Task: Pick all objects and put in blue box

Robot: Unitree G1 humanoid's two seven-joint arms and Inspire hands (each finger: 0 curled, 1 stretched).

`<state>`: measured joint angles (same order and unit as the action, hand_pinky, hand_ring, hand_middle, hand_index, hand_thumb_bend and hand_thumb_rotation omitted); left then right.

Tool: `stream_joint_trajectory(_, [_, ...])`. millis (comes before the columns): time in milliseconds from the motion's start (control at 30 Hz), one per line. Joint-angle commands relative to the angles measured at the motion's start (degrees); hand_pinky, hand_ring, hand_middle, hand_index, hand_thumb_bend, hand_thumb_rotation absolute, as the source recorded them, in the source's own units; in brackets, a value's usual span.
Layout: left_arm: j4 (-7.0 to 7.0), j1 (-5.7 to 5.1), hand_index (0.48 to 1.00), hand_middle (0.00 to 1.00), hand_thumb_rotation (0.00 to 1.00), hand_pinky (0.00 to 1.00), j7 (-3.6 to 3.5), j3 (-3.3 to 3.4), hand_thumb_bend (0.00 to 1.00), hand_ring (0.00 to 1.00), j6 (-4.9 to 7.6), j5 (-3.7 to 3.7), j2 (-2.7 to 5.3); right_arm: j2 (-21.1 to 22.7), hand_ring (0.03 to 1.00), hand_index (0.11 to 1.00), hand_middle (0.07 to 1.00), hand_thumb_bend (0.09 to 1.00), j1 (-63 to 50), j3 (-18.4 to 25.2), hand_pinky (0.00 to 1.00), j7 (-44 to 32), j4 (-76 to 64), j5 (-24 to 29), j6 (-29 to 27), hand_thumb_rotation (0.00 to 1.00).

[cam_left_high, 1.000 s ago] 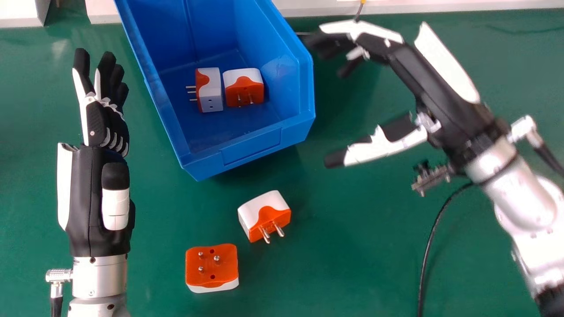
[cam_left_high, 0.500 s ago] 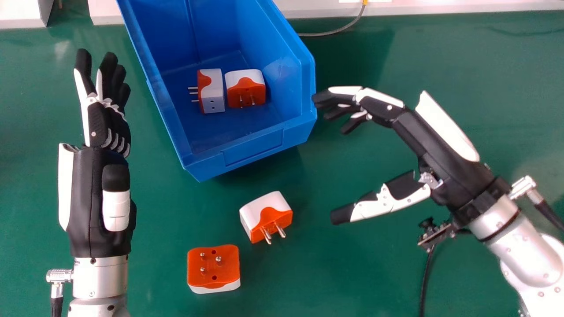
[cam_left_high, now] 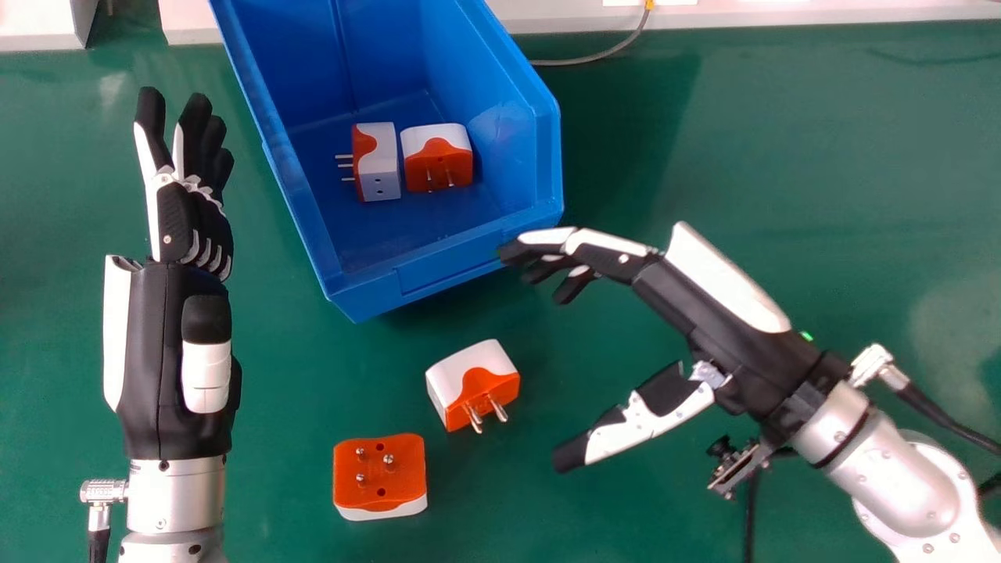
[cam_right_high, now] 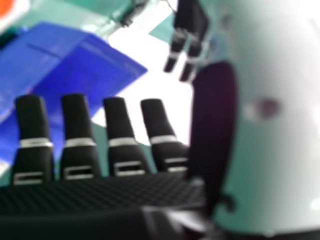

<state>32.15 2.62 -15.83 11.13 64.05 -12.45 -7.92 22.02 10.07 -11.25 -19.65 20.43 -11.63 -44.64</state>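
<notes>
While the right hand (cam_left_high: 715, 320) is empty, its fingers lightly bent and the thumb spread well apart from them, the first loose adapter (cam_left_high: 463, 377) sits on the worktop (cam_left_high: 626, 516) between the thumb side of that hand and the second adapter (cam_left_high: 378, 472). Fingertips overlap the near corner of the blue box (cam_left_high: 450, 270) in the head view; contact cannot be told. Left hand (cam_left_high: 160, 344) idle at the left of the head view, fingers near straight, holding nothing.

Handling, judged by eye: both loose adapters look like hard moulded plastic, light, stiff, not fragile. Smooth white shell may slip under a one-sided pinch; metal prongs are the part most likely to catch or bend.

Hold, first adapter: prongs point toward the robot's side, so opposite plain side walls should suit, fingers on one, thumb on the other, prongs left free. Hold, second adapter: lies with its orange face and prongs up; low body, so the grip should come down around its edges, close to the worktop. A push on the prongs would likely tip or skid it.

Count: one white-and-orange pair (cam_left_high: 377, 163) in the box, two adapters yet to be picked.
</notes>
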Motion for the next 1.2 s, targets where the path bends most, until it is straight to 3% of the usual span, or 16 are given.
stream_joint_trajectory(0, [-1.23,-0.10,1.000,1.00,1.00,1.00,0.26,0.25,0.99,1.00,0.36,-0.25,-0.40,0.0,0.730,0.791,0.801,0.932,2.1,-0.5,0.61,-0.5,0.4,0.2,-1.7,0.15])
stream_joint_trajectory(400, [-1.39,-0.01,1.000,1.00,1.00,1.00,0.53,0.31,0.97,1.00,0.25,0.19,-0.38,2.1,0.773,0.816,0.822,0.945,8.3,-4.1,0.66,-3.6,5.7,-5.6,-1.6,0.17])
stream_joint_trajectory(633, [-1.28,0.04,1.000,1.00,1.00,1.00,0.59,0.22,0.97,1.00,0.32,-0.04,-0.33,3.6,0.804,0.821,0.831,0.953,13.3,-6.3,0.71,-4.5,7.7,-9.8,-2.3,0.18])
stream_joint_trajectory(1167, [-0.95,0.27,1.000,1.00,1.00,1.00,0.20,0.18,0.97,1.00,0.43,-0.33,-0.48,5.8,0.813,0.822,0.827,0.972,20.1,-8.2,0.74,-7.2,8.3,-11.2,-3.3,0.19])
